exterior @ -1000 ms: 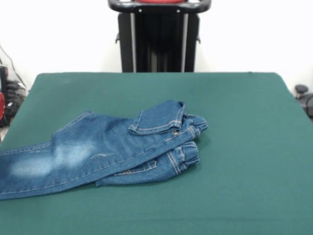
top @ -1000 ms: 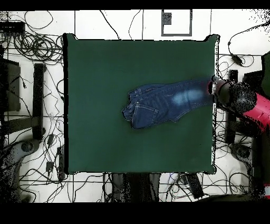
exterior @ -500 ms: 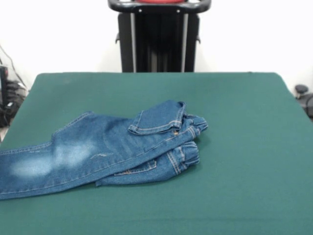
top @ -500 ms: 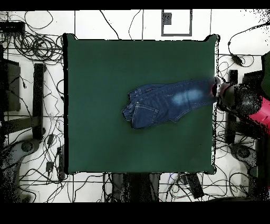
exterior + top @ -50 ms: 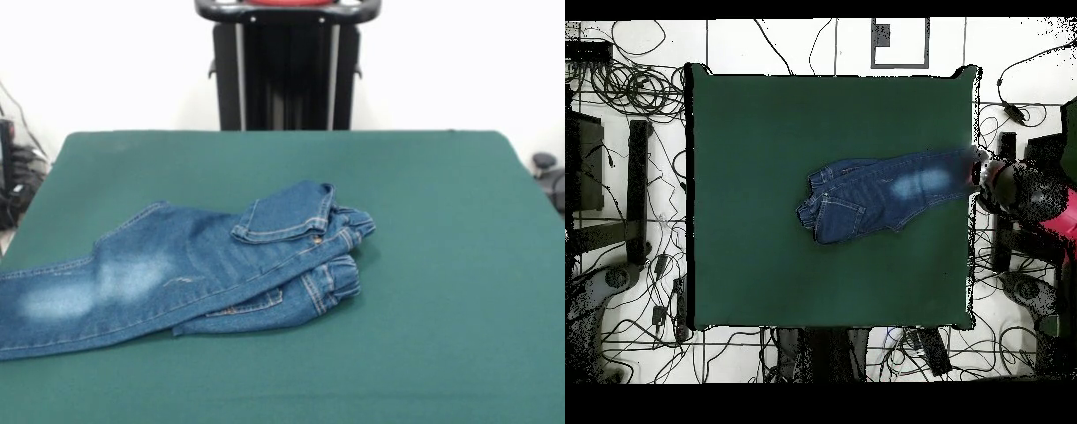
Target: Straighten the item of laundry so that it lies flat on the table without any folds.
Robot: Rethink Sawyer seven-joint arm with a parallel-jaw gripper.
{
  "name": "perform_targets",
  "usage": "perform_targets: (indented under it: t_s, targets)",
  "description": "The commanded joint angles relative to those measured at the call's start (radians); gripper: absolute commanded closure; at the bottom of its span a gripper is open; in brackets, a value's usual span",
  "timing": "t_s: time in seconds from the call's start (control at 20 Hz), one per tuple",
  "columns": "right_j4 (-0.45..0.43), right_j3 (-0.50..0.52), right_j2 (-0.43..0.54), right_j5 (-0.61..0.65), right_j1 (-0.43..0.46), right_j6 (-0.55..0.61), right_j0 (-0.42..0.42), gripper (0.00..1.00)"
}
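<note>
One garment is on the table point(image 5: 441, 230) in the front view: the jeans point(image 5: 190, 269) lie left of centre, waistband end bunched toward the middle with a flap of the upper part turned back over itself, and the legs stacked one on the other, running off the left edge of the picture. No gripper appears in this view. Risk: a pull on the top layer alone would probably drag both stacked legs together and leave the fold in place. In the overhead view, the jeans point(image 5: 880, 192) stretch from mid-table to the right-hand table point(image 5: 765, 130) edge, the leg ends reaching that edge. The gripper point(image 5: 985, 176) sits just beyond it, beside the hems; whether its jaws are open or closed cannot be determined. Risk: with the hems at the edge, any outward tug could slide the legs off the table.
</note>
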Motion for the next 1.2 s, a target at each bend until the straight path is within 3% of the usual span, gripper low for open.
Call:
perform_targets:
  t_s: [0.05,0.1,0.8,1.2]
  targets:
    - [-0.026,0.103,0.143,0.029,0.079,-0.096,0.005,1.00]
    - [-0.029,0.110,0.161,0.023,0.082,-0.106,-0.007,0.00]
    - [-0.055,0.113,0.190,0.025,0.082,-0.106,-0.022,0.00]
    - [-0.070,0.110,0.113,0.025,0.051,-0.004,0.035,0.00]
